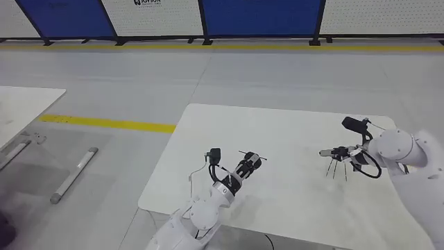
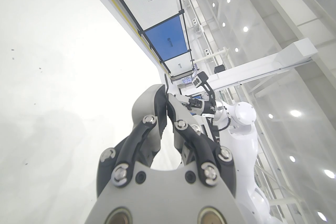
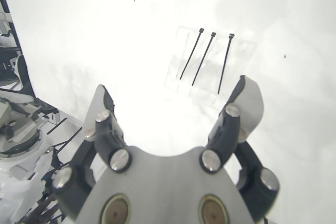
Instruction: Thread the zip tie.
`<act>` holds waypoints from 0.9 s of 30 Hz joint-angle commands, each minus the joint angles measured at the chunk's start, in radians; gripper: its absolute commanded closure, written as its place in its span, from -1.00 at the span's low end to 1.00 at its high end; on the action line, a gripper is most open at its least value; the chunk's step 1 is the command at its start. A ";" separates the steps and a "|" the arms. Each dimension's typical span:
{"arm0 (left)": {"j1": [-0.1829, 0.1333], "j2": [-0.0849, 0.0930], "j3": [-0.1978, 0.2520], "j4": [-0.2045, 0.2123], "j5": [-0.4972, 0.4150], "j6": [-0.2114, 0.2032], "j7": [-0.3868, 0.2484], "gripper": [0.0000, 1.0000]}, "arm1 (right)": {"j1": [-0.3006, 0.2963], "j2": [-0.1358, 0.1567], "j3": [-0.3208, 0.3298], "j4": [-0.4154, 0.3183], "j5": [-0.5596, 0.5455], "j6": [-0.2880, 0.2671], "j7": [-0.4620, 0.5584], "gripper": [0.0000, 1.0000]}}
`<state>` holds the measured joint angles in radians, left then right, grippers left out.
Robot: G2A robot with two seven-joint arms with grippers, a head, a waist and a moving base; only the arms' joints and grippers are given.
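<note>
My left gripper (image 2: 166, 97) is shut on a black zip tie (image 2: 166, 82), whose thin end sticks out past the fingertips. In the top view this gripper (image 1: 251, 160) hovers over the near-left part of the white table (image 1: 291, 128), with the tie (image 1: 245, 154) lying crosswise in it. My right gripper (image 3: 174, 87) is open and holds nothing. It hangs above three black zip ties (image 3: 203, 59) that lie side by side on a clear plastic sheet (image 3: 244, 51). From the top, the right gripper (image 1: 331, 153) is at the table's right, just over those ties (image 1: 335, 169).
The table's left edge (image 1: 161, 160) and near edge drop to the grey floor. A second white table (image 1: 21, 107) and a pale bar on the floor (image 1: 73, 175) lie to the left. Between the two grippers is bare tabletop.
</note>
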<state>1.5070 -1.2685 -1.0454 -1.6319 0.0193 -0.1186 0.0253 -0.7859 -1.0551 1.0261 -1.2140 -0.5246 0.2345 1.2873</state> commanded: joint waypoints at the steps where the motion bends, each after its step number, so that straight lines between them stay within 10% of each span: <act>1: 0.000 0.000 0.000 0.000 0.000 0.000 0.000 1.00 | -0.003 0.001 -0.006 0.010 -0.010 -0.032 -0.004 -1.00; 5: 0.000 0.000 0.000 0.000 0.000 0.000 0.000 1.00 | -0.003 0.001 -0.013 0.017 -0.020 -0.160 -0.060 -1.00; 17: 0.000 0.000 0.000 0.000 0.000 0.000 0.000 1.00 | -0.019 -0.001 -0.020 0.011 -0.030 -0.156 -0.094 -1.00; 26: 0.000 0.000 0.000 0.000 0.000 0.000 0.000 1.00 | -0.081 0.022 0.052 -0.033 0.011 -0.272 -0.131 -1.00; 27: 0.000 0.000 0.000 0.000 0.000 0.000 0.000 1.00 | -0.079 0.022 0.054 -0.030 0.014 -0.271 -0.118 -0.42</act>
<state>1.5070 -1.2685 -1.0454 -1.6319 0.0193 -0.1186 0.0253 -0.8677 -1.0331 1.0786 -1.2465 -0.5127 -0.0404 1.1565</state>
